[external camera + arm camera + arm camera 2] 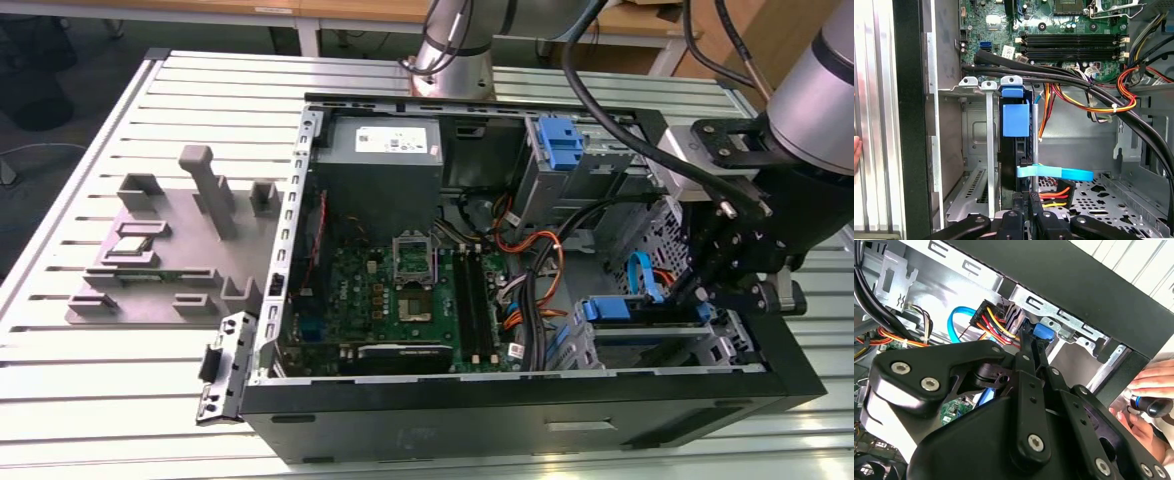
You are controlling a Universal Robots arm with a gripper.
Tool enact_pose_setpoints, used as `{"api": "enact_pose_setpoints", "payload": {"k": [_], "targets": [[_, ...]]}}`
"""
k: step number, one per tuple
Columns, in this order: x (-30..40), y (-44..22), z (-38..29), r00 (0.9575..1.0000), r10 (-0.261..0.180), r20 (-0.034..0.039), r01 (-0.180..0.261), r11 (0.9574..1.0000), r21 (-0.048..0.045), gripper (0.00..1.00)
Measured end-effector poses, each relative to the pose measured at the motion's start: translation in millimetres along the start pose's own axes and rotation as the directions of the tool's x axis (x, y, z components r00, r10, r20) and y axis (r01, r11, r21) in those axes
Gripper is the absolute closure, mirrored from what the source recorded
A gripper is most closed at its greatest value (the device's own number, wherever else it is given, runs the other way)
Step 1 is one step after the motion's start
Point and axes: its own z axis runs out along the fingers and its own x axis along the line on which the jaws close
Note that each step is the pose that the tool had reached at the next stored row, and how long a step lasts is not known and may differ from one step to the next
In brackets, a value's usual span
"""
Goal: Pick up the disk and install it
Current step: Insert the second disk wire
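An open desktop computer case [534, 400] is lying on its side on a slatted metal table [120, 380], filling the middle and right of the exterior view. The robot arm is reaching in from the upper right of that frame, and its gripper [727, 290] is hanging over the drive cage at the lower right corner of the case.

The disk [627, 310] is sitting on edge in that drive cage, its blue carrier bracket facing up. In the first wrist view the disk [1016, 145] is standing in a slot at the centre of the frame, between silver cage rails, with the gripper [1029, 200] at the bottom edge closed down narrowly right at the disk's lower end. The jaws are looking clenched close together there, but whether they are actually pinching the disk cannot be told.

Around the slot, a light blue data cable [1054, 173] is crossing just beside the disk, and red, yellow and orange power wires [1089, 102] and thick black cables [1054, 75] are running across above it. The green motherboard [400, 290] is filling the centre of the case. A grey power supply [380, 150] is sitting at the upper middle, and a second blue bracket [558, 140] is standing at the upper right.

A grey fixture block [174, 250] is resting on the table at the left. In the second wrist view a person's hand [1149, 400] is showing at the right edge, beside the case wall.
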Motion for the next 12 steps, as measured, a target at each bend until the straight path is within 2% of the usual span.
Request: {"api": "enact_pose_setpoints", "payload": {"k": [7,12], "targets": [[0.0,0.0,-0.1,1.0000,0.000,0.0005,0.000,1.0000,0.0000,0.84],[-1.1,0.8,-2.7,1.0000,0.000,0.0003,0.000,1.0000,0.0009,0.84]]}}
